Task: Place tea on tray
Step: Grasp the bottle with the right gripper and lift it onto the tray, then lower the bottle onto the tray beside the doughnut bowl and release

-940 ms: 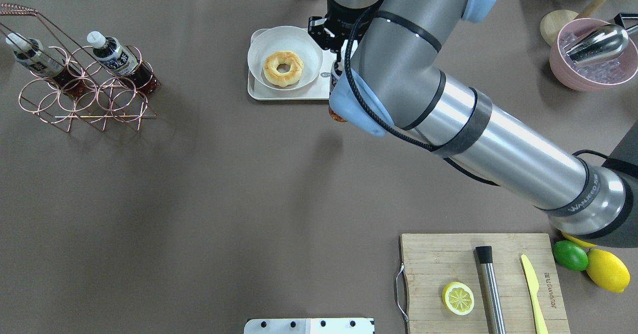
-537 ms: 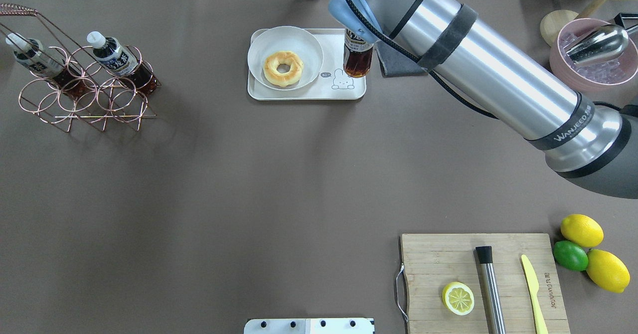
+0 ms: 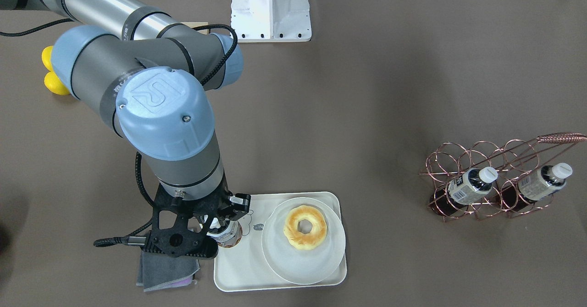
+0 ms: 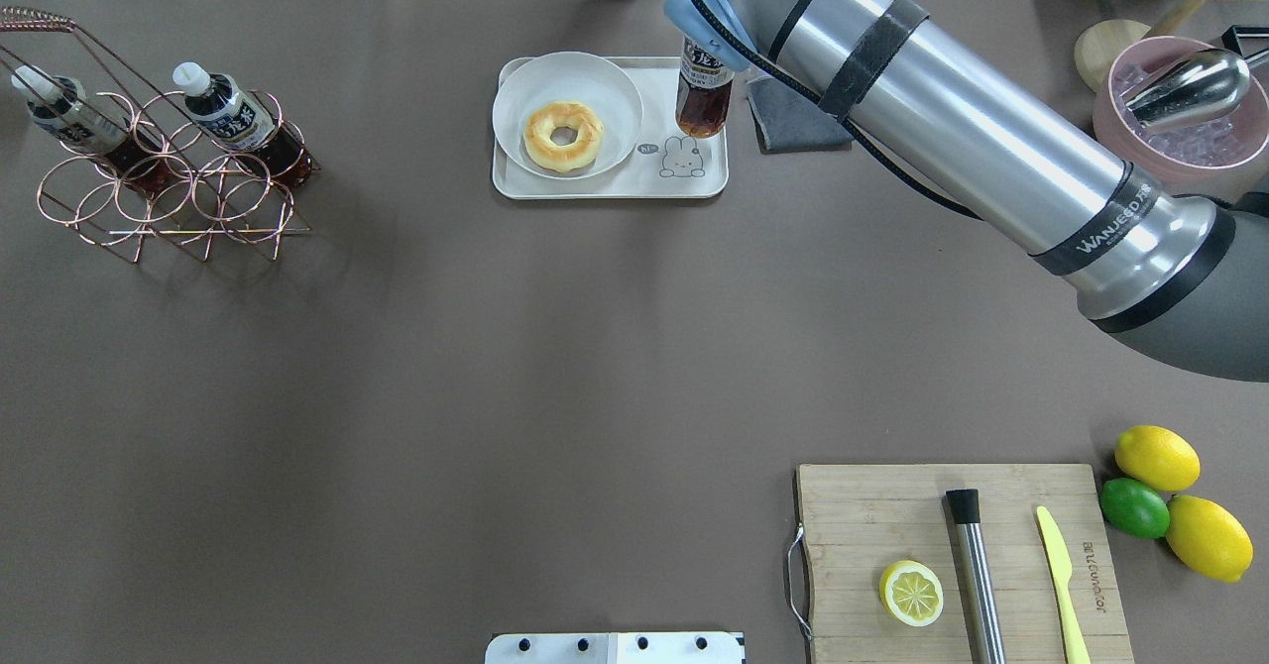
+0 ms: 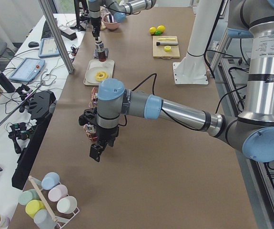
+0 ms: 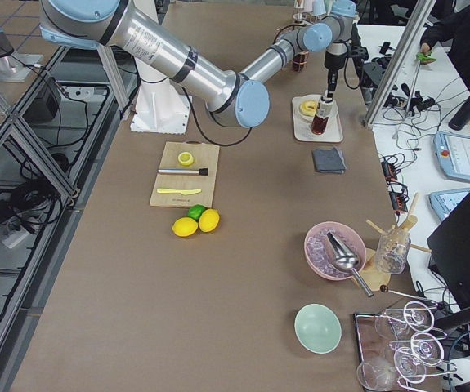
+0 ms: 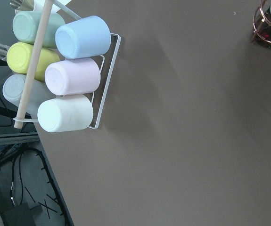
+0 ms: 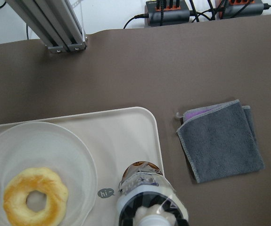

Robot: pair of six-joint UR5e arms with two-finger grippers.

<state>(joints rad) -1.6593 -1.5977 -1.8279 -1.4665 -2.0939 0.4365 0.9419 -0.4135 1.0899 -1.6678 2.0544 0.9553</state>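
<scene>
Now R pincer (image 3: 216, 226) clamps tea (image 4: 702, 109) at tray (image 4: 595, 186) R edge, plate (image 4: 615, 89) close; L pincer (image 5: 95, 152): can't tell.

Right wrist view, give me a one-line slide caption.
Tea bottle held over the tray corner, beside a plated doughnut; grey cloth lies off-tray.

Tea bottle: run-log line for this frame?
right gripper: shut on tea bottle | tea bottle: over tray, beside doughnut plate; contact unclear | left gripper: state unclear

Tea (image 4: 702, 109) reddish-brown, pale label; tray (image 4: 595, 187) cream, line-drawn rabbit; cloth (image 4: 793, 127) grey; donut (image 4: 563, 135) golden; plate (image 4: 607, 79) white.
</scene>
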